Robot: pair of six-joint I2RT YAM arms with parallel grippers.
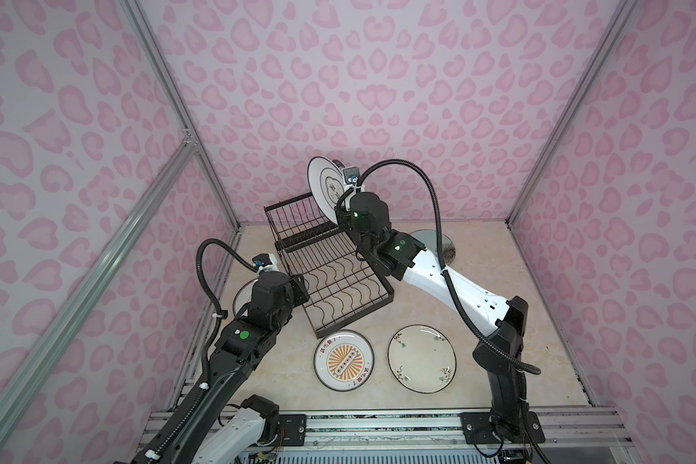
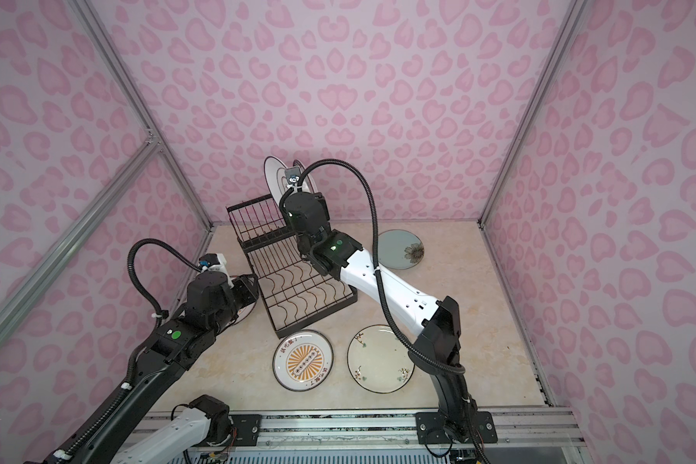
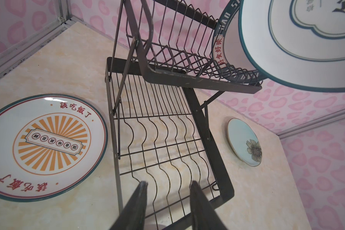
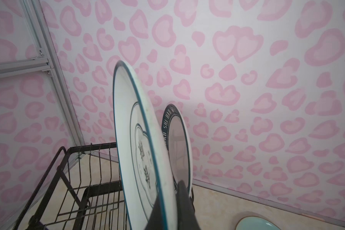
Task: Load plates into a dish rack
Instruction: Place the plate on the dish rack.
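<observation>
- Two grippers to report. My right gripper (image 4: pixel 170 199) is clamped on the lower rim of the quatrefoil plate (image 4: pixel 131 139) and holds it up on edge.
- That plate hangs over the right end of the raised basket of the dish rack (image 1: pixel 338 281). It is just left of the navy lettered plate (image 4: pixel 177 143), which stands in the basket. I cannot tell whether the two touch.
- My left gripper (image 3: pixel 168 185) has its jaws apart with nothing between them, over the left side of the rack's lower tray.
- The left sunburst plate (image 3: pixel 46 143) lies flat just left of the rack, under my left arm.
- The near sunburst plate (image 1: pixel 343 360) and the floral-sprig plate (image 1: pixel 422 358) lie flat side by side at the rack's near end.
- The blue-green flower plate (image 2: pixel 400 249) lies flat at the far right, apart from the rack.
</observation>
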